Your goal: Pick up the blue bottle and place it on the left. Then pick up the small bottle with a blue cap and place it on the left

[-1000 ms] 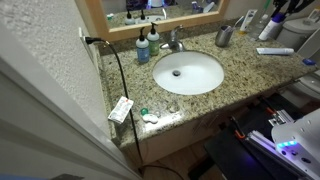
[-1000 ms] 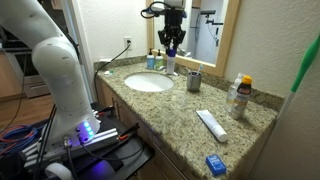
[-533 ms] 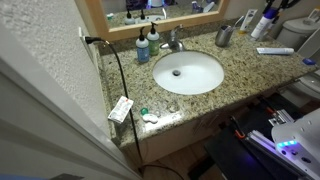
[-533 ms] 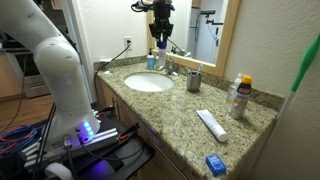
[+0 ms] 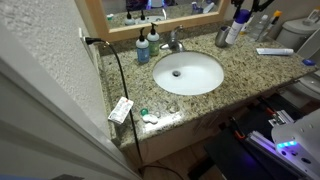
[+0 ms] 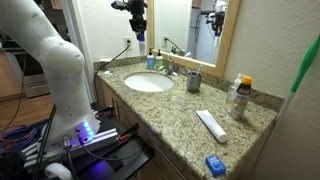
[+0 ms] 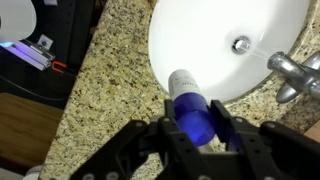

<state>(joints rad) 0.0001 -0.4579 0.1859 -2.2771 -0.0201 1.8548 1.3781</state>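
My gripper (image 7: 197, 128) is shut on the blue bottle (image 7: 192, 105), a white cylinder with a blue cap, whose white bottom points toward the white sink (image 7: 225, 40). In an exterior view the gripper (image 6: 138, 22) holds the bottle (image 6: 140, 37) high in the air, above the back left part of the counter and by the edge of the sink (image 6: 147, 82). The gripper is at the top right edge of the exterior view from the front. A small white bottle (image 6: 232, 100) stands at the counter's right end; its cap is too small to make out.
A green bottle (image 6: 153, 58) stands behind the sink, next to the faucet (image 6: 168, 66). Also on the granite counter are a metal cup (image 6: 194, 81), an orange-capped bottle (image 6: 241, 88), a long white tube (image 6: 211, 125) and a blue box (image 6: 216, 164). A mirror backs the counter.
The gripper has risen from beside the faucet and moved left along the mirror, carrying the blue bottle up with it.
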